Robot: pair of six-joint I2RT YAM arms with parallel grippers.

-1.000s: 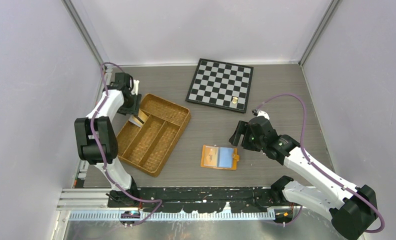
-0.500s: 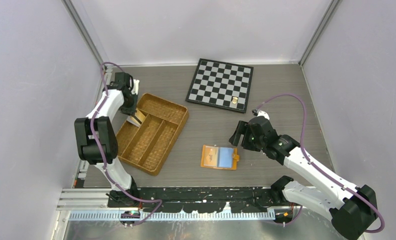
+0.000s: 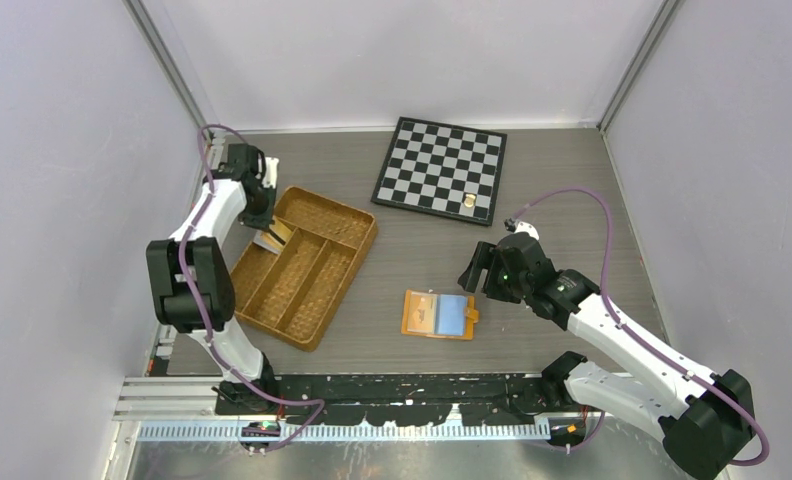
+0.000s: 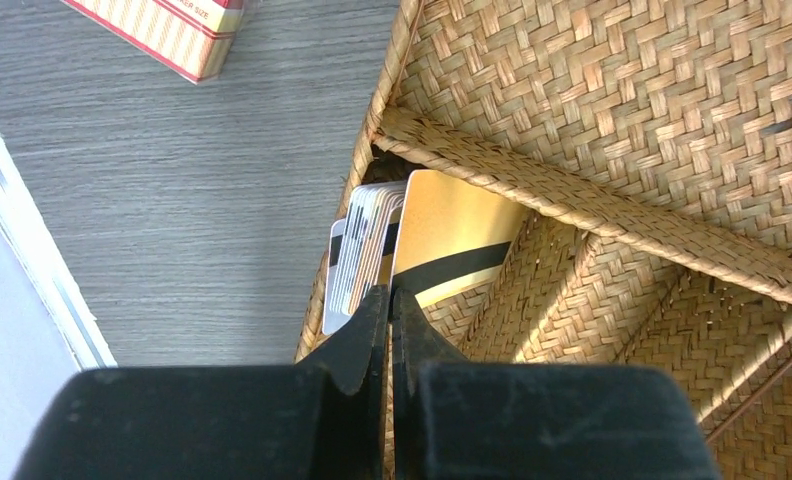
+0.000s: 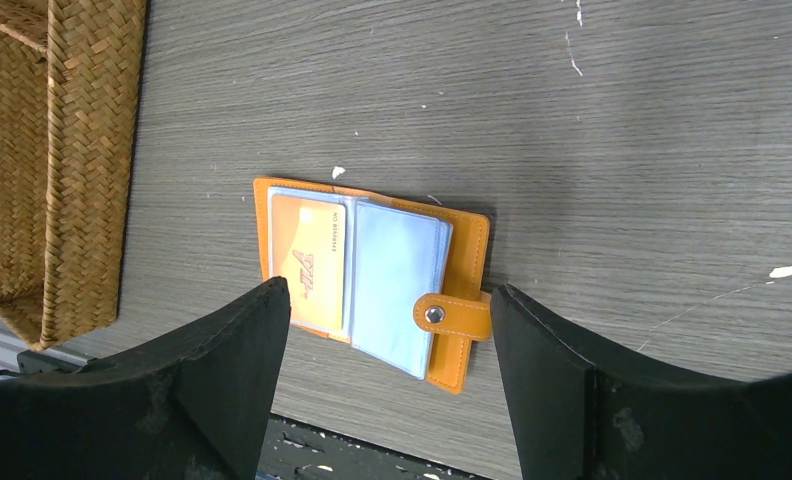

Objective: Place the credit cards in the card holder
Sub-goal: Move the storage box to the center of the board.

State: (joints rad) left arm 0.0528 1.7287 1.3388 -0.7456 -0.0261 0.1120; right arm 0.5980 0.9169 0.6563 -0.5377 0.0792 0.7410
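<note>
The card holder (image 5: 372, 290) lies open and flat on the counter (image 3: 552, 200), in the middle near the arms. An orange card shows in its left pocket and an empty light blue sleeve on its right. The right end effector (image 5: 387, 292) hangs just above it, released, with its jaws spread wide to either side of the holder.

The remaining credit cards (image 4: 364, 245) stand on edge, packed into the far-left corner of the woven tray (image 3: 307, 265), well to the left of the holder. The left end effector (image 4: 392, 300) is clenched at their edge, apparently grasping the gold dark-striped card (image 4: 452, 225).

The step in hand looks like drawing one card out of the stack. The next move calls for opening the left jaws again while still at the tray.
</note>
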